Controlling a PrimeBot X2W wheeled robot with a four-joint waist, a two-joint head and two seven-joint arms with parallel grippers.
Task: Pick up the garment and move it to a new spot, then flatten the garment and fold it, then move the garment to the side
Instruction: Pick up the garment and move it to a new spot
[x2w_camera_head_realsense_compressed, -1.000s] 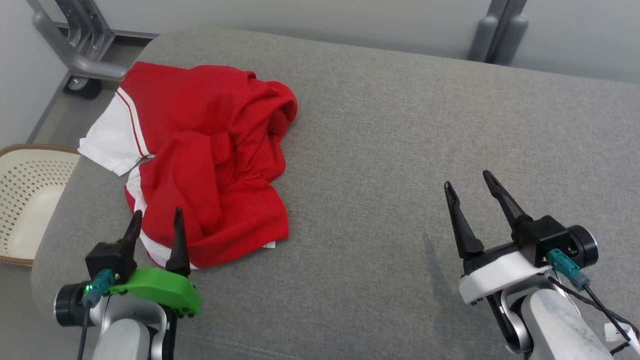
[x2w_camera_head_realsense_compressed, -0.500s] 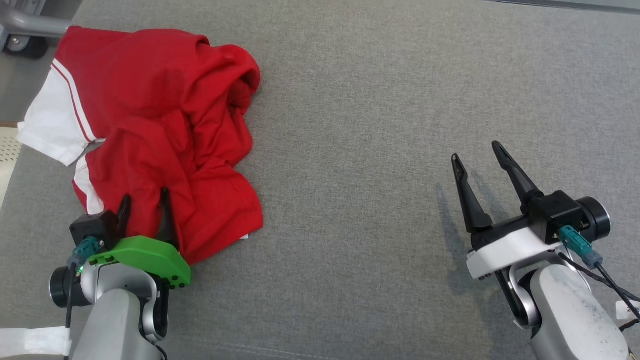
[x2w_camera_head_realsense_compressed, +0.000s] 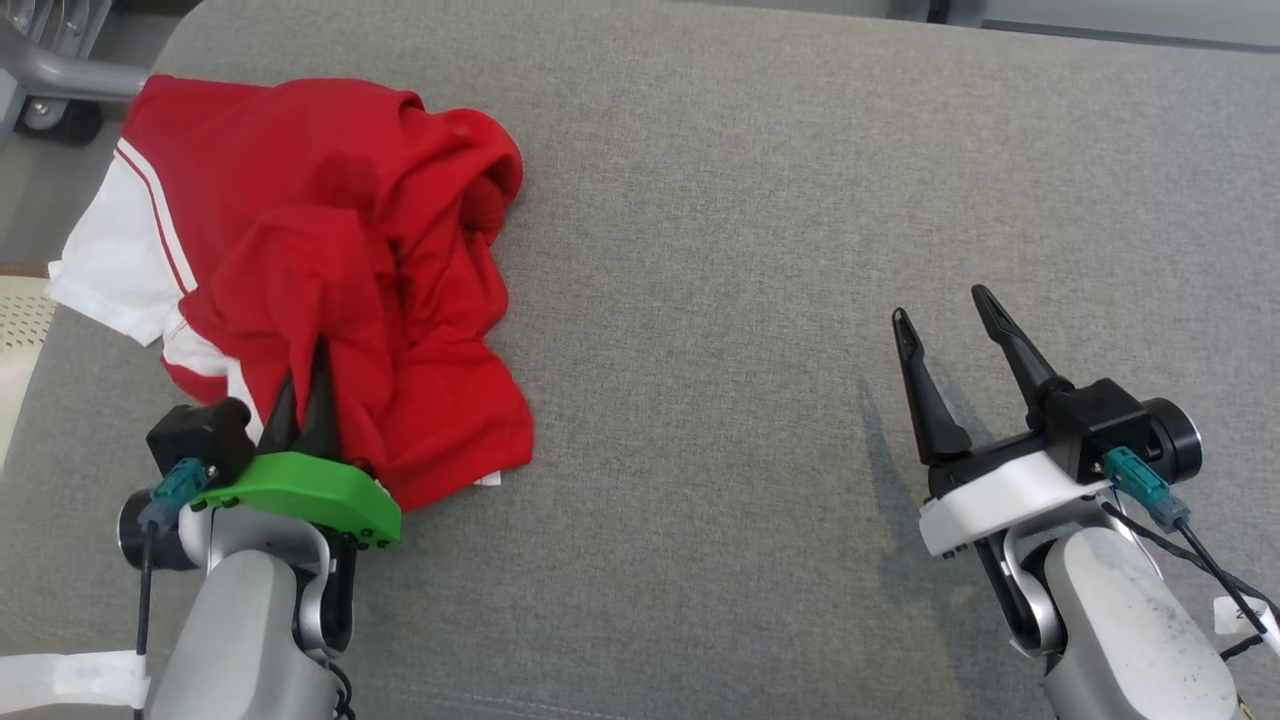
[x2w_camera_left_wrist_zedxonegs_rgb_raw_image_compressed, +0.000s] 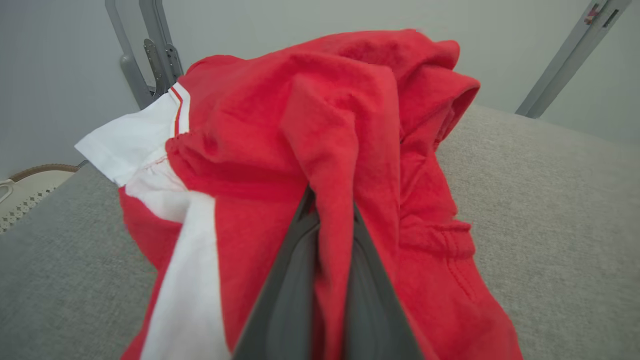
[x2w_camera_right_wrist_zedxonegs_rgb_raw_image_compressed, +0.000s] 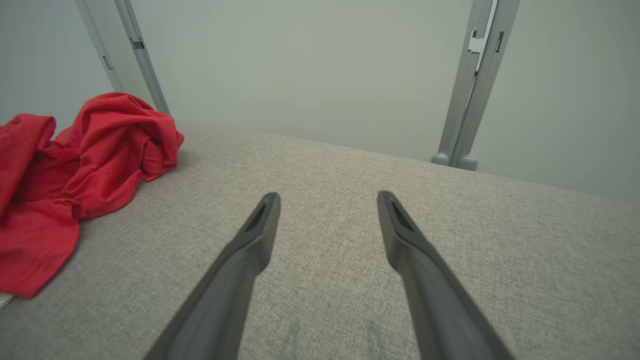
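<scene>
L gripper (x2w_camera_head_realsense_compressed: 305, 372) is pressed together on a ridge of red cloth. The left wrist view shows a fold pinched btwn its two dark fingers (x2w_camera_left_wrist_zedxonegs_rgb_raw_image_compressed: 290, 280), w/ fabric tenting up over them. R gripper (x2w_camera_head_realsense_compressed: 940, 303) is spread wide w/ nothing in it, over bare grey cushion (x2w_camera_head_realsense_compressed: 750, 200) and well apart from the cloth.

The garment (x2w_camera_head_realsense_compressed: 350, 220), a red top w/ white panels, lies crumpled on the far-left part of the cushion. One white sleeve (x2w_camera_head_realsense_compressed: 105, 250) reaches the left edge, near a cream basket (x2w_camera_head_realsense_compressed: 20, 330). The pinch sits at the garment's near side.

Step in hand, prob.: the pick-up, first part of the task. The grip looks made but the bulk rests on the cushion, and nothing is flattened or folded yet.

The next move calls for raising the pinch until the bulk clears the cushion, then carrying it toward the open centre. W/ a one-point hold the rest will hang and drag. A thin pinch could slip, esp. if only one layer is caught. R gripper may be needed on a second corner for spreading.
</scene>
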